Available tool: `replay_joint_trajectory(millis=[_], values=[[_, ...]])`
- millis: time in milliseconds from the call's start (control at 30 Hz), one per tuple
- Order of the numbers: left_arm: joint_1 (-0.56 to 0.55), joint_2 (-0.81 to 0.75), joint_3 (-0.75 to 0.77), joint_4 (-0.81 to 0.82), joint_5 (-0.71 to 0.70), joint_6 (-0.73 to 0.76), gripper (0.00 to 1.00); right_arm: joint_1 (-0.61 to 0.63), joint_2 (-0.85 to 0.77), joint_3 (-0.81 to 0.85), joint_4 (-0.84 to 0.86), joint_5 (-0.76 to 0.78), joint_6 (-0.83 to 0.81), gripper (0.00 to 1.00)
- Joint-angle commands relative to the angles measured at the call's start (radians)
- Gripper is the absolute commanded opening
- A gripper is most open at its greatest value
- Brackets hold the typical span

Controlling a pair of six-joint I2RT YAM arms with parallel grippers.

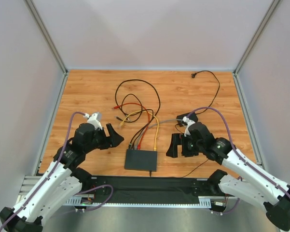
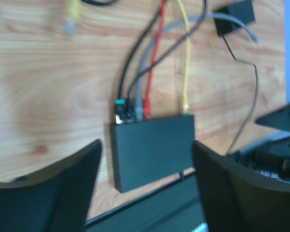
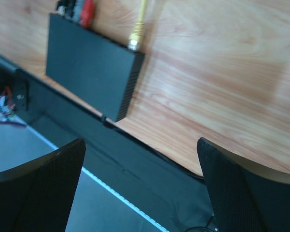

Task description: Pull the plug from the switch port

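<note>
The flat black switch [image 1: 141, 160] lies near the table's front edge, its sockets along the far edge. Black, grey and red plugs [image 2: 146, 107] sit side by side at its left end. A yellow plug [image 2: 186, 105] sits alone near the right end and also shows in the right wrist view [image 3: 134, 41]. My left gripper [image 1: 117, 137] is open and empty, left of and above the switch [image 2: 154, 145]. My right gripper [image 1: 178, 146] is open and empty, to the right of the switch [image 3: 89, 65]. Neither gripper touches a plug or cable.
Loose black, red, yellow and grey cables [image 1: 137, 104] loop over the table behind the switch. A small black power-adapter brick [image 1: 188, 118] with a thin black cord lies behind my right gripper. A black strip [image 1: 149, 186] runs along the front edge. Grey walls enclose the table.
</note>
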Motion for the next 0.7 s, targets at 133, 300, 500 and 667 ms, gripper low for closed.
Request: replay_joint_trajectory(millis=[133,300,500,667], values=[[-0.018,0.170,0.027,0.274,0.432,0.024,0.57,0.141,-0.024,-0.150,0.293,-0.186,0.175,1.00],[-0.124,0.261,0.061,0.216,0.358,0.053,0.55,0.348,0.062,-0.199,0.445,-0.050,0.275,0.99],[-0.261,0.318,0.072,0.127,0.170,0.063,0.46,0.526,0.103,-0.200,0.475,0.243,0.345,0.88],[-0.370,0.394,0.130,0.053,0.039,0.096,0.09,0.542,0.051,-0.294,0.523,0.395,0.443,0.68]])
